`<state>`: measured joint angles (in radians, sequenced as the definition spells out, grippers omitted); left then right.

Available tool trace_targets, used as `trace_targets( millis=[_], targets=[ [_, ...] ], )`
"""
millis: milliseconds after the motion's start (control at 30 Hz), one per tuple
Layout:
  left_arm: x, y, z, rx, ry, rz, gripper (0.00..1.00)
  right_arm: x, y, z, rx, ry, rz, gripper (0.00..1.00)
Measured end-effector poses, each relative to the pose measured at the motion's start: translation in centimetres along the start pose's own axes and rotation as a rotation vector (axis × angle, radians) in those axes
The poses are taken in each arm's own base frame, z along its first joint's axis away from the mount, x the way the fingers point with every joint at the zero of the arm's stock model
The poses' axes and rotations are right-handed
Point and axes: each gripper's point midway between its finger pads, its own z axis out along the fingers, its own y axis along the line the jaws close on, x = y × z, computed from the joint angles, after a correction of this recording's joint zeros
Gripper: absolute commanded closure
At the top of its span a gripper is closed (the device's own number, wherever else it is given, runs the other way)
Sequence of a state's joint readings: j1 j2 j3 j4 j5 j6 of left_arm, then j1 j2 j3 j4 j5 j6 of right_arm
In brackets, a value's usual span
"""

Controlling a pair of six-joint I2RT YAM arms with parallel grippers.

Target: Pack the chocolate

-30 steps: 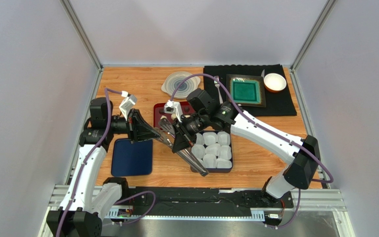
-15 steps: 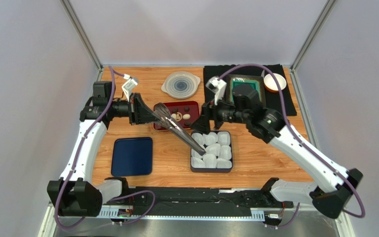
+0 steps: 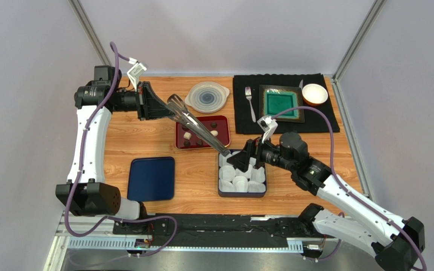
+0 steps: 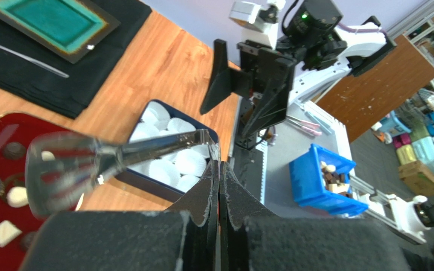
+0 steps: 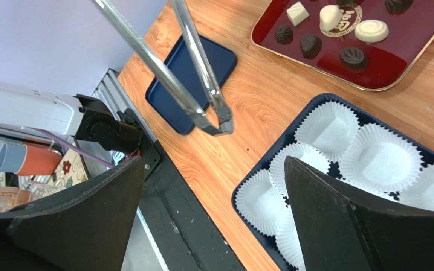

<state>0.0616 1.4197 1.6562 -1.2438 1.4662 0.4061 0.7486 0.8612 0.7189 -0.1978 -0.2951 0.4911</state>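
**Top view.** The chocolate pieces [image 3: 186, 136], dark and cream, lie in the red rectangular tray [image 3: 179, 127] at the centre of the wooden worktop [image 3: 145, 135]. The dark blue box [image 3: 242, 195] of white paper cups [image 3: 239, 182] sits at the tray's 5 o'clock. The left arm stands tall, its forearm level and pointing toward 3 o'clock. The left gripper [image 3: 167, 108] is fully closed and carries the long metal tongs [image 3: 202, 129] by their broad end. The tongs slant toward 4 o'clock across the tray. The right arm lies low and reaches toward 9 o'clock. The right gripper [image 3: 243, 158] is spread wide over the box and holds nothing.

**Left wrist view.** The fingers [image 4: 205, 195] meet edge to edge. The tongs' broad end blurs at their 9 o'clock, and the clamping point is unclear. Only this view shows the right gripper head-on.

**Right wrist view.** Only here does the tongs' narrow end show hanging clear above bare worktop, between the box and a dark blue flat lid [image 5: 171, 84]. The chocolate pieces lie at 1 o'clock.
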Motion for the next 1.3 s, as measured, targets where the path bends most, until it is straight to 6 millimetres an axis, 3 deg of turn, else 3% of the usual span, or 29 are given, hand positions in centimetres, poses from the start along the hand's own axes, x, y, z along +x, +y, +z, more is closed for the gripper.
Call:
trace_targets(
  millis=[333, 633, 833, 1133, 1200, 1300],
  targets=[
    [0.4, -0.7, -0.1, 0.001, 0.006, -0.041, 1.0, 2.4, -0.9, 4.2, -0.089, -0.022, 0.168, 0.05],
    [0.4, -1.3, -0.3, -0.004, 0.002, -0.028, 1.0, 2.1, 1.2, 7.4, -0.205, -0.042, 0.208, 0.2],
    [1.1, -0.9, -0.8, -0.027, -0.013, -0.044, 1.0, 0.2, 2.5, 7.3, -0.261, -0.112, 0.222, 0.38],
    [2.5, 0.4, -1.6, -0.046, -0.048, -0.111, 1.0, -2.6, 4.5, 4.8, -0.31, -0.201, 0.222, 0.61],
    [2.8, 0.9, -1.7, -0.062, -0.044, -0.111, 1.0, -3.0, 4.9, 4.5, -0.321, -0.212, 0.22, 0.62],
    [3.0, 1.4, -1.9, -0.076, -0.049, -0.116, 1.0, -3.4, 5.3, 4.2, -0.332, -0.217, 0.219, 0.42]
  ],
)
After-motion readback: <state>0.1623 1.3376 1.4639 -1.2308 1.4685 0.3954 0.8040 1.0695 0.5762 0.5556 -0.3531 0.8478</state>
